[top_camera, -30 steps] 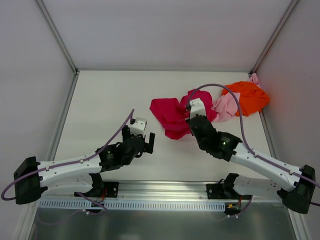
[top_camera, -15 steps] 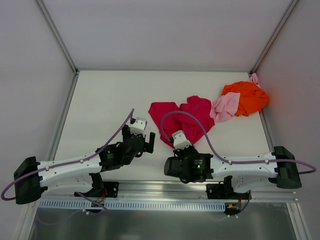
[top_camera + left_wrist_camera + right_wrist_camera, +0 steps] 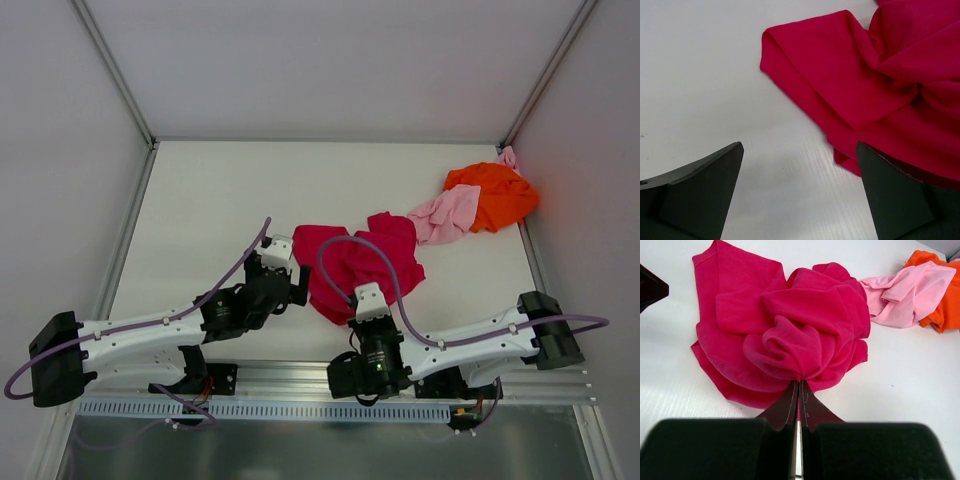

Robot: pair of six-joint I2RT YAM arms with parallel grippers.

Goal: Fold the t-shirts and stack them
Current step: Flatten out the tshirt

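Note:
The crimson t-shirt (image 3: 358,262) lies bunched in the middle of the table, also in the right wrist view (image 3: 785,335) and the left wrist view (image 3: 890,75). My right gripper (image 3: 799,385) is shut on a pinch of its near edge, and the cloth gathers into folds at the fingertips. My left gripper (image 3: 800,170) is open and empty over bare table, its right finger (image 3: 900,195) at the shirt's left edge. The pale pink t-shirt (image 3: 445,212) and the orange t-shirt (image 3: 497,195) lie crumpled together at the far right.
White walls with metal corner posts (image 3: 115,70) close in the table on three sides. The right arm's purple cable (image 3: 335,255) loops over the crimson shirt. A metal rail (image 3: 320,405) runs along the near edge.
My right gripper has pulled back toward the near edge, dragging the crimson shirt left and nearer, away from the pink and orange shirts. The left arm has barely moved.

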